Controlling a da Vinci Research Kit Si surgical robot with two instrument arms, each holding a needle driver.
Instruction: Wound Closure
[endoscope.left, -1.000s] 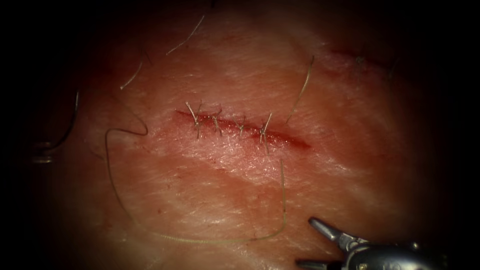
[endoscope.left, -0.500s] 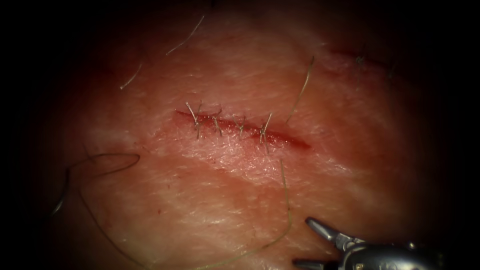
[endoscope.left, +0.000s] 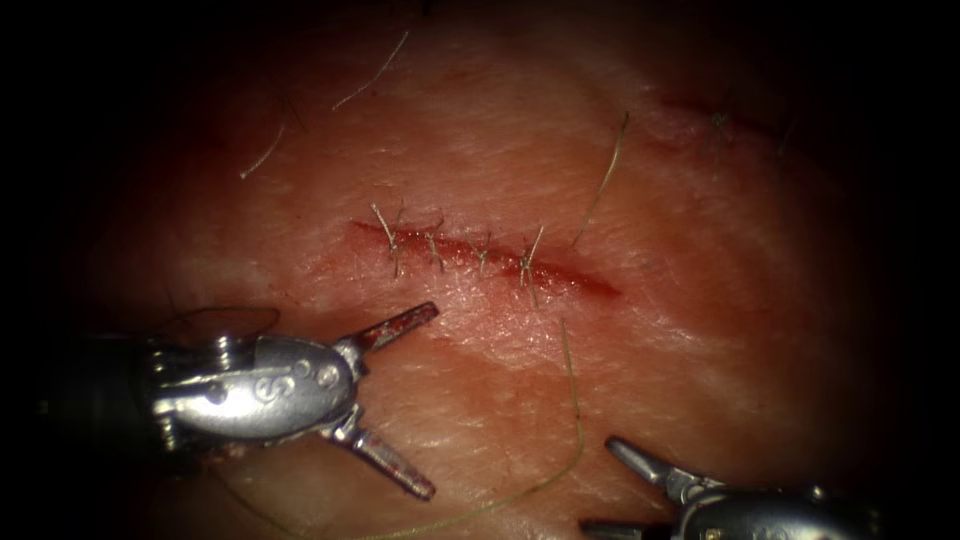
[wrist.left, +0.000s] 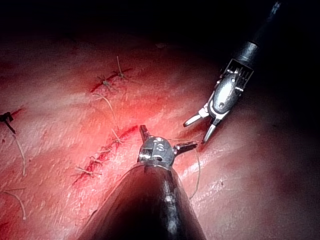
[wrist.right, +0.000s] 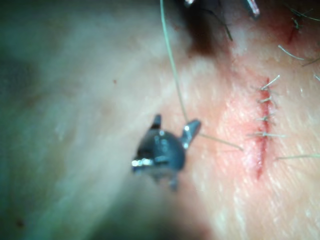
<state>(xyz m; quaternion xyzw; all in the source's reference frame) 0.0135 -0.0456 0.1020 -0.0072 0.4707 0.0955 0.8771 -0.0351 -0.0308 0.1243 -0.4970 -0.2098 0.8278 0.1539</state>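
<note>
The left pincer (endoscope.left: 415, 405) lay over the tissue (endoscope.left: 700, 330) with its jaws spread wide and released, grasping nothing; one jaw pointed up toward the cut (endoscope.left: 480, 255), the other away from it. Both jaws were smeared with red fluid. The left wrist view showed the same pincer (wrist.left: 159, 139) splayed apart just beside the near end of the cut (wrist.left: 107, 150).

Above and to the right of the left pincer ran the cut, crossed by four stitches (endoscope.left: 455, 245) whose short ends stood up. Between the two pincers a strand of thread (endoscope.left: 572, 400) came down from just below the cut and curved back under the left pincer's lower jaw, touched by neither tool.

The right pincer (endoscope.left: 605, 485) also stood released, its jaws parted and holding nothing, with the thread passing just to its left. In the right wrist view this pincer (wrist.right: 172, 127) was open, the thread (wrist.right: 172, 65) running close past one jaw and the stitched cut (wrist.right: 262, 130) beyond it.

Loose cut ends of thread (endoscope.left: 600, 185) lay well above both pincers. I could not make out the needle anywhere.
</note>
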